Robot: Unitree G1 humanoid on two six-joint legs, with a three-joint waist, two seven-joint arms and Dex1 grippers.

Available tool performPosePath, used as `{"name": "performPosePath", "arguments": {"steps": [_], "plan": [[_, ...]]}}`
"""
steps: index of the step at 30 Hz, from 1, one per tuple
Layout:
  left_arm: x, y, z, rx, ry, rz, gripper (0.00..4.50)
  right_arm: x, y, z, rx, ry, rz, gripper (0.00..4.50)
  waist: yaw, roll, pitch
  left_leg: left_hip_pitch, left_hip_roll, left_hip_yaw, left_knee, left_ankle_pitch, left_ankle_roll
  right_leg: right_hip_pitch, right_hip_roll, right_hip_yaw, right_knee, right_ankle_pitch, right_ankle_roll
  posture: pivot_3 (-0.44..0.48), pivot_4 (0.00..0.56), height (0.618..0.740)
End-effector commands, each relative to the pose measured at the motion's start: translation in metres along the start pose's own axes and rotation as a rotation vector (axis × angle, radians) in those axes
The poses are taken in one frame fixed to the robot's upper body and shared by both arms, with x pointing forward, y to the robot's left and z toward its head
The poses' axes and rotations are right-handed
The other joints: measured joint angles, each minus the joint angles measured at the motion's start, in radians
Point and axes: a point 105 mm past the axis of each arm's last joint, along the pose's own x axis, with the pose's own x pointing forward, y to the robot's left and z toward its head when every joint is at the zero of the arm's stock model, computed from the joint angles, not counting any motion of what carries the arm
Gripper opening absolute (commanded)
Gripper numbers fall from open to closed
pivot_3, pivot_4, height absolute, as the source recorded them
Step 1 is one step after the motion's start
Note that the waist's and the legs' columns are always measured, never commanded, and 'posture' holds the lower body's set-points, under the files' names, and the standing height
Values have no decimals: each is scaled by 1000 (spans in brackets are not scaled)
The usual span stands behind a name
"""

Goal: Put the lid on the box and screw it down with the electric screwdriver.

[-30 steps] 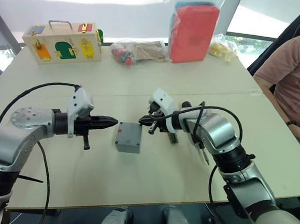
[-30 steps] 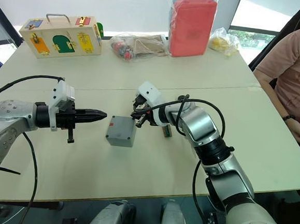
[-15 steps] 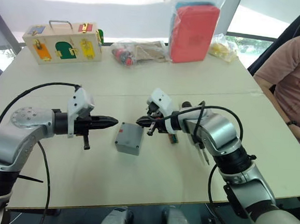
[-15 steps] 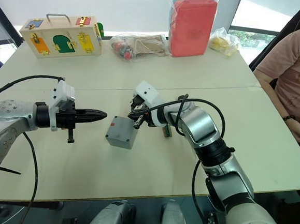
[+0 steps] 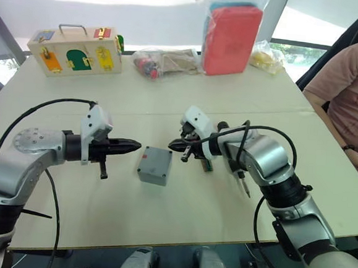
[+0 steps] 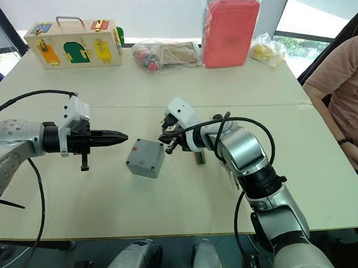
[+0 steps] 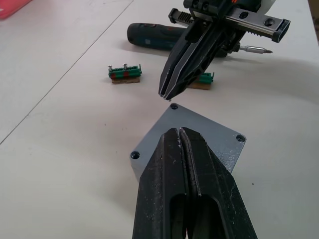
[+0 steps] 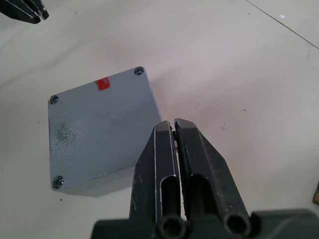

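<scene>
A: What is at the left side?

B: The left pincer [image 5: 136,146] is there, low over the worktop [image 5: 180,202]. Its two black fingers are pressed together and carry nothing. The tip points toward 3 o'clock and stays a little apart from the box.

A: And where is the box?

B: The box [image 5: 155,165] stands on the worktop in the middle, between the two pincers. The lid [image 8: 94,132] is on top of it, with a small red mark at one edge and screw holes in the corners. I cannot tell if the screws are tight.

A: What about the right pincer?

B: The right pincer [image 5: 171,146] is just at 1 o'clock of the box, near its upper right corner. Its fingers are also closed together and empty. The tip points toward 9 o'clock, facing the left one over the box.

A: Where is the electric screwdriver?

B: The electric screwdriver [image 7: 149,36] lies flat on the worktop at 3 o'clock of the box, behind the right pincer, and nobody holds it. Two small green connector pieces [image 7: 124,72] lie near it. Far at 11 o'clock stands a wooden box with coloured latches [image 5: 75,49], and at 3 o'clock a person in a pink shirt [image 5: 356,86] sits at the worktop edge.
</scene>
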Motion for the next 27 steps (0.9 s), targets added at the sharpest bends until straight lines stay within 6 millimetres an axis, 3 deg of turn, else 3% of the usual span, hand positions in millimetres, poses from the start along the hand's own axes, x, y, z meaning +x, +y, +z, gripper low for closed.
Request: {"name": "performPosePath", "arguments": {"steps": [1,10,27], "plan": [[0,-1,9,36,-16,-8,0,-5,9,17,-53,-54,17,19,0,0,0,0,0,0,0,0,0,0,0,0,0,0,0,0,150,740],[0,-1,8,36,-14,-11,0,-8,12,24,-63,-73,27,19,1,0,0,0,0,0,0,0,0,0,0,0,0,0,0,0,150,740],[-1,-2,7,35,-12,-14,0,1,9,9,-51,-36,17,19,0,0,0,0,0,0,0,0,0,0,0,0,0,0,0,0,150,740]]}}
